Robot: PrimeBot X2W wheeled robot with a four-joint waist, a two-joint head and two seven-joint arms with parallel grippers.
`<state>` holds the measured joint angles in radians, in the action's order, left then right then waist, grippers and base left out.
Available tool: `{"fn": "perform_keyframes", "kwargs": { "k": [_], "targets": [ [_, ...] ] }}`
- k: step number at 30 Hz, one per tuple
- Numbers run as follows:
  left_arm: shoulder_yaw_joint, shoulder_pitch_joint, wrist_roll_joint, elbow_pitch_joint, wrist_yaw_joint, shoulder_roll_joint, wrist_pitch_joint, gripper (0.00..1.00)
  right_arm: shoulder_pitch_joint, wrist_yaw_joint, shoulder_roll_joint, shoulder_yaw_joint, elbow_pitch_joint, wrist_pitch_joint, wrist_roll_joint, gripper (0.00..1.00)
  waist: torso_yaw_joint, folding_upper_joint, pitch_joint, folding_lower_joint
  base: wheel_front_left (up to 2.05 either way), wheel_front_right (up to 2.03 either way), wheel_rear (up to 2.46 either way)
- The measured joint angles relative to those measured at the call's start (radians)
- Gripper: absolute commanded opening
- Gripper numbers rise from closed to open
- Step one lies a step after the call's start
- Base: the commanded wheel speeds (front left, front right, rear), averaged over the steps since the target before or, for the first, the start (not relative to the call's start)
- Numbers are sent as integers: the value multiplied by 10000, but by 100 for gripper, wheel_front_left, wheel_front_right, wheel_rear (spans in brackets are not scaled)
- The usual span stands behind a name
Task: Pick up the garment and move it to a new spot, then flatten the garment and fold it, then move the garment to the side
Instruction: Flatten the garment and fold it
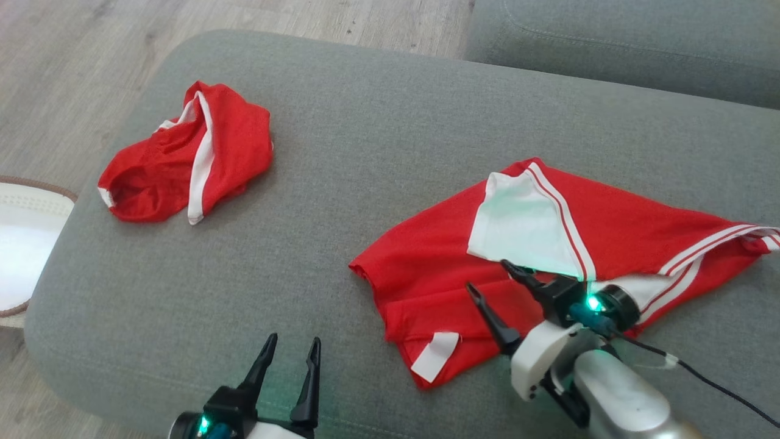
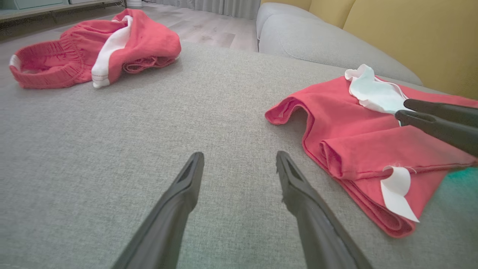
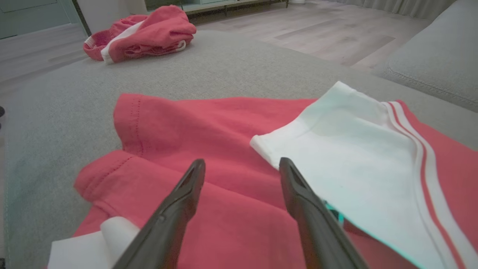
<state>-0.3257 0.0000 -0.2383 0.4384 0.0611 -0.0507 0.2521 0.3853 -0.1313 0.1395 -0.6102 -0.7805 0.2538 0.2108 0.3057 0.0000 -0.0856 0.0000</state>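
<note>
A red garment with white striped panels lies partly folded on the right half of the grey cushion. Its white panel is turned up on top, and a white tag shows at its front edge. My right gripper hovers open just over the garment's front part, with nothing between its fingers. At the cushion's front edge, left of the garment, my left gripper is open and empty over bare fabric.
A second red-and-white garment lies bunched at the cushion's far left. Another grey cushion stands at the back right. A white round object with a brown rim sits on the wooden floor at left. A black cable trails from my right wrist.
</note>
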Motion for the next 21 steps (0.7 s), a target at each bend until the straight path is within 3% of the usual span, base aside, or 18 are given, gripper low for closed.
{"fn": "perform_keyframes", "kwargs": {
  "k": [21],
  "targets": [
    [-221,0,-98,-31,2,0,0,100,615,0,33,2512,-1879,0,-3145,100,226,0,-45,0,0,0,0]
  ]
}}
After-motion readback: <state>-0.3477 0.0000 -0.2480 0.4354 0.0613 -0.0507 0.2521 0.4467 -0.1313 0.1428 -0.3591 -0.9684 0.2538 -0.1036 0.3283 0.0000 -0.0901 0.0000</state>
